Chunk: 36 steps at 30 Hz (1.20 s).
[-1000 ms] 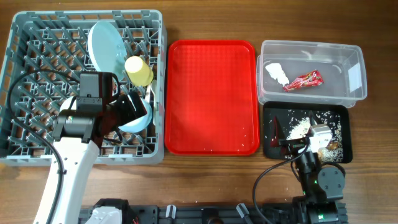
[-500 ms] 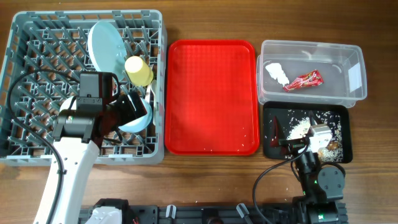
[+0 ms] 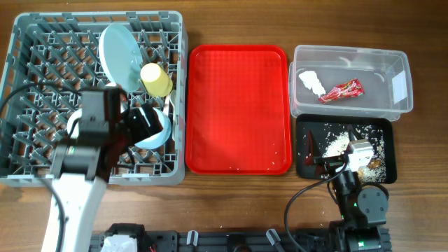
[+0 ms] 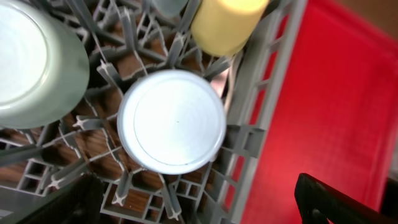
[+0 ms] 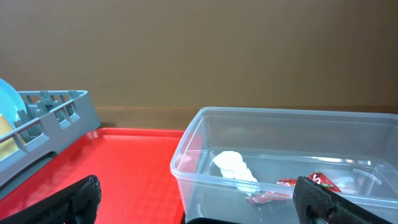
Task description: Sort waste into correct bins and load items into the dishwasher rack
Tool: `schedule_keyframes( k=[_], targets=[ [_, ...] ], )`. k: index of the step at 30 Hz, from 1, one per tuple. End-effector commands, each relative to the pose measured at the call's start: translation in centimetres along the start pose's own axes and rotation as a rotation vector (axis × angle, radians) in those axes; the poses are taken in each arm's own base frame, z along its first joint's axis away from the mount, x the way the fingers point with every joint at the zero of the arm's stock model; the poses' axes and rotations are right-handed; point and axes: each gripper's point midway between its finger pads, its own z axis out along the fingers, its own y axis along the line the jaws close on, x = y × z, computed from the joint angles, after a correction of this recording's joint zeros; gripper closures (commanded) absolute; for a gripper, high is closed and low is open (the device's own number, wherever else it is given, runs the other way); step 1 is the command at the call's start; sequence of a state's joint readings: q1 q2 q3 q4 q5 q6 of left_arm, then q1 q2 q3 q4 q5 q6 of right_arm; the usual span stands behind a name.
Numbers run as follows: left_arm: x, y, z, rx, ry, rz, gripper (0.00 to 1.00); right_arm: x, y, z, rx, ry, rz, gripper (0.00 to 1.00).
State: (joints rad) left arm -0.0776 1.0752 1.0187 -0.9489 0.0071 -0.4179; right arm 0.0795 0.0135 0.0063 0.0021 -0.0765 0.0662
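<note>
The grey dishwasher rack (image 3: 21,168) holds an upright light blue plate (image 3: 120,50), a yellow cup (image 3: 155,79) and an upturned pale bowl (image 3: 159,133). My left gripper (image 3: 143,122) hovers open just above that bowl (image 4: 171,121), fingers (image 4: 342,202) spread wide and touching nothing. A second pale bowl (image 4: 37,62) sits to its left, the cup (image 4: 227,22) beyond. The clear tub (image 3: 350,105) holds the white tissue (image 3: 310,82) and red wrapper (image 3: 341,90). Food scraps (image 3: 337,145) lie in the black tray (image 3: 308,129). My right gripper (image 5: 199,205) is open and empty, raised before the tub (image 5: 186,155).
The flat red serving tray (image 3: 238,108) lies between the rack and the bins, with a few crumbs near its front right corner. The rack wall (image 4: 249,143) runs right beside the bowl. Bare wooden table shows along the front edge.
My left arm has risen a little over the rack, still open. The right arm and all objects have stayed put.
</note>
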Motion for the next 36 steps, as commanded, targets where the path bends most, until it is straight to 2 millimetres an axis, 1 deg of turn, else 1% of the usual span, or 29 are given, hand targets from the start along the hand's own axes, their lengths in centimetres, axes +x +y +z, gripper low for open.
schedule_keyframes(
  k=[1,3,5,7,12,14,16,18,22,24,26,28,32,34,36],
  targets=[
    [-1.5,-0.7,-5.6,0.094,-0.193,-0.008,0.0,-0.2,-0.4,-0.1,0.024,-0.01,-0.013,0.0],
    [-1.2,-0.6,-8.1,0.131,-0.268,0.0,0.0,-0.2,-0.4,-0.1,0.024,-0.01,-0.013,0.0],
    [-0.5,-0.2,-10.2,0.159,-0.318,-0.001,0.0,-0.2,-0.4,-0.1,0.024,-0.01,-0.013,0.0],
    [1.2,0.6,-13.0,0.194,-0.383,-0.001,0.0,-0.2,-0.4,-0.1,0.023,-0.01,-0.013,0.0],
    [3.2,1.7,-15.9,0.241,-0.47,-0.001,0.0,-0.2,-0.4,-0.1,0.023,-0.01,-0.013,0.0],
    [4.6,2.2,-16.9,0.271,-0.492,0.0,0.0,-0.2,-0.4,-0.1,0.024,-0.01,-0.013,0.0],
    [5.3,2.6,-17.2,0.278,-0.515,-0.004,0.0,-0.2,-0.4,-0.1,0.023,-0.01,-0.013,0.0],
    [6.0,3.3,-17.1,0.276,-0.542,-0.016,0.0,-0.2,-0.4,-0.1,0.024,-0.01,-0.013,0.0],
    [7.5,3.9,-15.9,0.293,-0.568,-0.028,0.0,-0.2,-0.4,-0.1,0.023,-0.01,-0.013,0.0],
    [7.4,3.5,-15.6,0.331,-0.606,-0.021,0.0,-0.2,-0.4,-0.1,0.024,-0.01,-0.013,0.0],
    [6.7,3.0,-15.6,0.369,-0.663,-0.014,0.0,-0.2,-0.4,-0.1,0.023,-0.01,-0.013,0.0],
    [5.4,2.1,-15.7,0.424,-0.739,-0.001,0.0,-0.2,-0.4,-0.1,0.024,-0.01,-0.013,0.0],
    [3.1,-0.4,-15.4,0.552,-0.841,0.048,0.0,-0.2,-0.4,-0.1,0.024,-0.01,-0.013,0.0],
    [2.0,-1.6,-14.7,0.615,-0.9,0.076,0.0,-0.2,-0.4,-0.1,0.024,-0.01,-0.013,0.0],
    [1.3,-2.2,-13.5,0.656,-0.947,0.095,0.0,-0.2,-0.4,-0.1,0.024,-0.01,-0.013,0.0]
  ],
)
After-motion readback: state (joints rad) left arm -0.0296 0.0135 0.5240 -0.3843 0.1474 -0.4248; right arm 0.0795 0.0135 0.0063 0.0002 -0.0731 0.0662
